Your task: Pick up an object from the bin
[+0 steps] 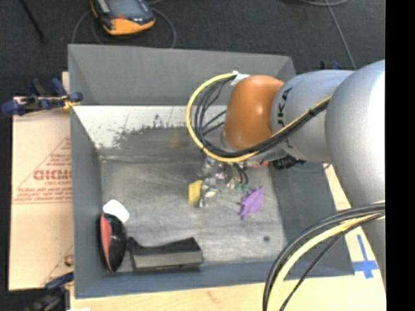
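Yellow block (195, 192) sits near the middle of the bin (83, 193), just beside the claw (211, 192), on the side away from the arm. I cannot tell if the claw is apart or together. A purple toy (251, 201) lies near the claw's other side. The bin floor is grey. A black tool (155, 254) with a red end lies in the near left corner, a white bit (117, 209) by it. Outside, an orange gadget (123, 13) lies on dark floor.

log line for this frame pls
gripper: down at bin middle | nearest: yellow piece, touching or just beside | purple toy: other side, apart | grasp: unconfirmed
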Available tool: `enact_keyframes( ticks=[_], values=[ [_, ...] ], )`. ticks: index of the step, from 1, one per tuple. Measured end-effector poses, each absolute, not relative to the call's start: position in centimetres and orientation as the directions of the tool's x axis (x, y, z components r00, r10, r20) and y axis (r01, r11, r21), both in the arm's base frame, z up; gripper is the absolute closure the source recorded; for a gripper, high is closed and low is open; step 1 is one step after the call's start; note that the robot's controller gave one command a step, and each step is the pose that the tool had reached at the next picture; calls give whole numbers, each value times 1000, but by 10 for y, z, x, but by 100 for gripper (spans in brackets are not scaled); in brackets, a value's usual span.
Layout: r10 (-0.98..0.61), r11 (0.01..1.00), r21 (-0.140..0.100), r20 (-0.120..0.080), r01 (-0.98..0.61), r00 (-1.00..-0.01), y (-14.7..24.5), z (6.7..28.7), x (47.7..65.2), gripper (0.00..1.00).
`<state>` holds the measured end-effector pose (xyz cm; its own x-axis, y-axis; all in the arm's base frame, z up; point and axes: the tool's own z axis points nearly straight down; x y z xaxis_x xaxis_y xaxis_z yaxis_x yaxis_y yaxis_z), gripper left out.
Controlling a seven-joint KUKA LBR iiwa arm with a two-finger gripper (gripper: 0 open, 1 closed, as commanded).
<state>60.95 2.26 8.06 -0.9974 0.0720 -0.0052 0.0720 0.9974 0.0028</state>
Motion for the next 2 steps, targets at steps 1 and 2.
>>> enact_keyframes(
  ticks=[1, 2],
  values=[
    [-122, 993, -1, -6, -122, -993, 26, 177, 647, 100],
    [-121, 993, -1, -5, -121, -993, 26, 177, 647, 100]
  ],
)
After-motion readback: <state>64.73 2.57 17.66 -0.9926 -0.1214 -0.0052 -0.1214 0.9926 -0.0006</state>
